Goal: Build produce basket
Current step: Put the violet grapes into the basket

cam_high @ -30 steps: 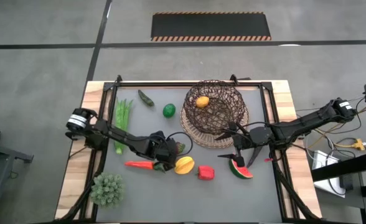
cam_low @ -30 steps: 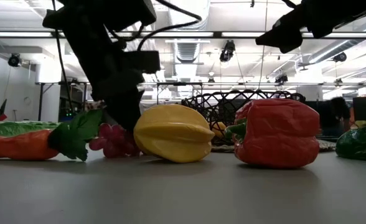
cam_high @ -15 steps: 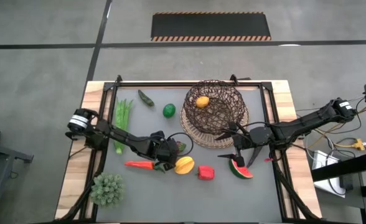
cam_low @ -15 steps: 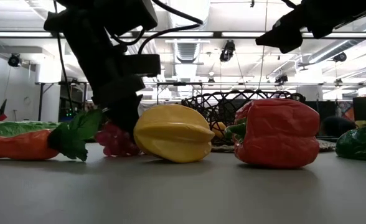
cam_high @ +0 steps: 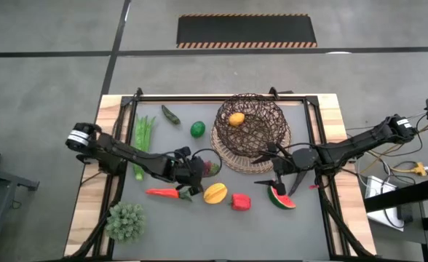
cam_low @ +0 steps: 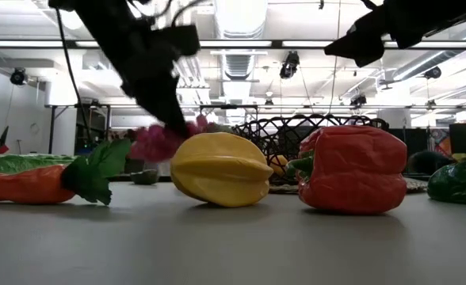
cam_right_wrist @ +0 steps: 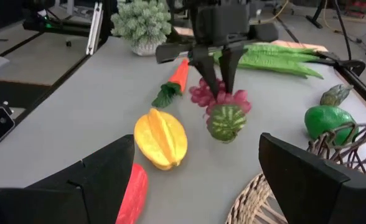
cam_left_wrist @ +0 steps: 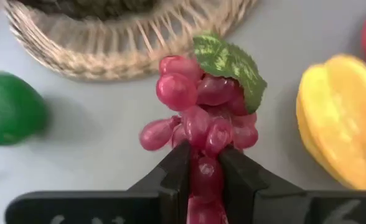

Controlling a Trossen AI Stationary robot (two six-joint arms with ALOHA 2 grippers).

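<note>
Near the table's middle, our left gripper pinches the grapes thinly; they could slip. Right gripper stands wide.

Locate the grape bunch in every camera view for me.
High view: grape bunch, centre, beside the basket.
Low view, left of centre, lifted off the table.
Left wrist view, centre, pinched in the left tool.
Right wrist view, upper centre.
Shared landmark: yellow starfruit.

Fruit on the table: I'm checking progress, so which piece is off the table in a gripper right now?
The purple-red grapes. The left gripper is shut on their lower end, lifted beside the yellow starfruit, which lies on the table.
</note>
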